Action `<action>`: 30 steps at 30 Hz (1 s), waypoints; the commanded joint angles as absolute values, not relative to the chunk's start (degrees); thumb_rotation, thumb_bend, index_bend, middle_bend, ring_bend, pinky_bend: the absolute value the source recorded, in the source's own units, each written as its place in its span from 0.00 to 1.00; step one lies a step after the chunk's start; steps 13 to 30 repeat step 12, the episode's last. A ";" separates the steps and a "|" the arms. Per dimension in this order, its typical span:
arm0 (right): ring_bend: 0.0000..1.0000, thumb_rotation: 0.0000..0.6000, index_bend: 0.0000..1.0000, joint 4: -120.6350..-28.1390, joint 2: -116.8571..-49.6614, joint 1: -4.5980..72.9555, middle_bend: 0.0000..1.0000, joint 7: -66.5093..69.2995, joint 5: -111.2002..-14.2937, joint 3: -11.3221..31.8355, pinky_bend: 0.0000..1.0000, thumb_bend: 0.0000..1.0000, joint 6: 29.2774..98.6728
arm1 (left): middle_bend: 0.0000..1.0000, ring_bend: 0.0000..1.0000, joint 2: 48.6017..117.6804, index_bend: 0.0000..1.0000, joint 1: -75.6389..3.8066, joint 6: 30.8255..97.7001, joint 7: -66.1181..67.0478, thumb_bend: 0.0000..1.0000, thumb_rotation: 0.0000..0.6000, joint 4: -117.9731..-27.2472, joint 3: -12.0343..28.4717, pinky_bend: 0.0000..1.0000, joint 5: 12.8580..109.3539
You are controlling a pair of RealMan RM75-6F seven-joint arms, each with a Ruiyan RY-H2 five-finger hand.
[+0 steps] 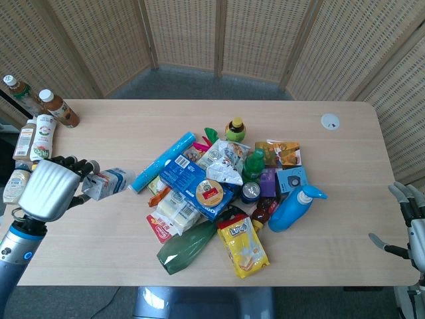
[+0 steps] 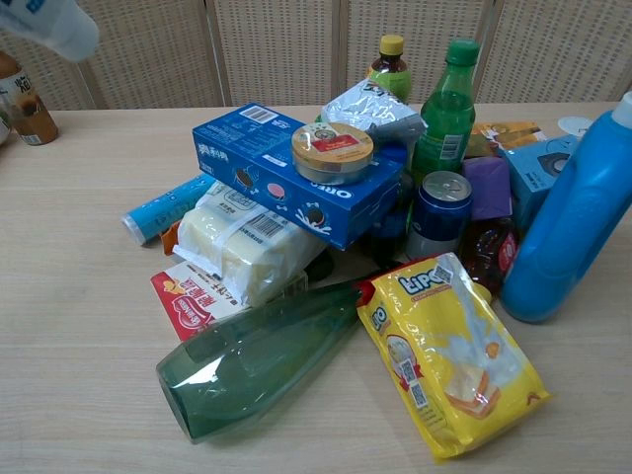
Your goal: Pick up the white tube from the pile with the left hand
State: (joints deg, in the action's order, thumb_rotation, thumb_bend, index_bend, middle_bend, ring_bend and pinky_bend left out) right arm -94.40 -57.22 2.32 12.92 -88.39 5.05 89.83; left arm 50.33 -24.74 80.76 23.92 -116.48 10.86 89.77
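Observation:
My left hand (image 1: 50,188) is raised well above the table's left side and grips the white tube (image 1: 109,182), whose cap end points right toward the pile (image 1: 219,193). In the chest view only the tube's end (image 2: 54,24) shows, blurred, at the top left corner; the hand itself is out of that frame. My right hand (image 1: 407,222) hangs off the table's right edge with fingers spread and nothing in it.
The pile holds a blue cookie box (image 1: 192,184), green bottle (image 2: 259,360), yellow snack bag (image 2: 447,349), blue jug (image 1: 297,207) and a blue roll (image 1: 162,160). Several bottles (image 1: 34,143) line the table's left edge. A white disc (image 1: 330,121) lies far right.

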 commanded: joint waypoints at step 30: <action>0.00 1.00 0.00 -94.46 -57.23 2.32 0.00 12.78 -88.36 5.04 0.00 0.00 89.81 | 0.72 0.69 46.65 0.84 -24.26 81.35 24.28 0.07 1.00 -119.72 13.06 0.80 89.07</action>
